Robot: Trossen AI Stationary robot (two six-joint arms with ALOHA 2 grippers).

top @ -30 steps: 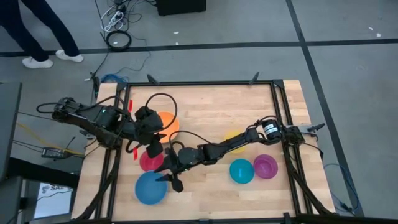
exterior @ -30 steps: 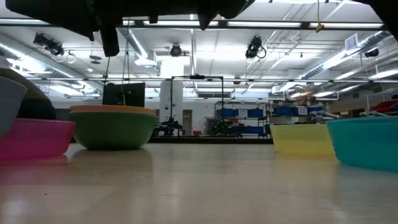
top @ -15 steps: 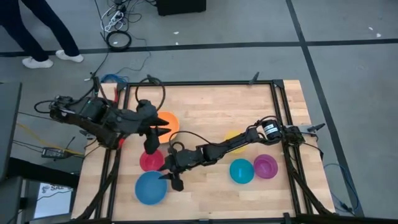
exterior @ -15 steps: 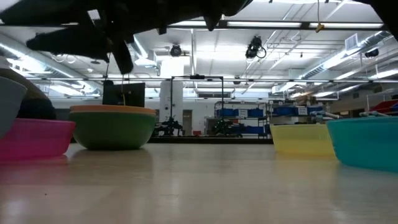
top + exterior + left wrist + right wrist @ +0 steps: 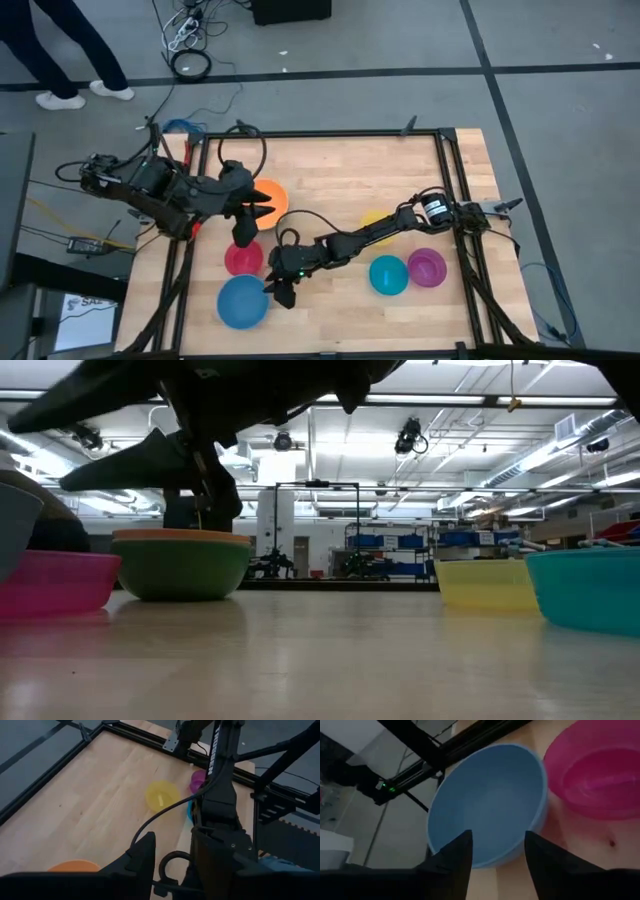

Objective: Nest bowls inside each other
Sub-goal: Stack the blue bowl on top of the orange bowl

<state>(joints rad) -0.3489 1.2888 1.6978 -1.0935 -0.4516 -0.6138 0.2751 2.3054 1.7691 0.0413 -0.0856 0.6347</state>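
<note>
High view: round smooth blue plastic bowl (image 5: pixel 243 301) sits rim-up on the wooden counter (image 5: pixel 340 170), at seven o'clock from the open, empty right hand (image 5: pixel 279 290); left hand (image 5: pixel 252 210) open over the orange bowl (image 5: pixel 272 196).

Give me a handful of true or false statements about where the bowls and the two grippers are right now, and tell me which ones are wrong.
1. The orange bowl sits inside the green bowl. True, the low view shows the orange rim in the green one.
2. The right gripper is over by the purple bowl. False: it is beside the blue bowl, fingers open and empty.
3. The teal bowl and purple bowl stand side by side, not nested. True.
4. The left gripper is holding the red bowl. False: it is open and empty, next to the orange bowl, with the red bowl apart on the table.
5. The yellow bowl is nested in the teal one. False: it stands alone.
</note>
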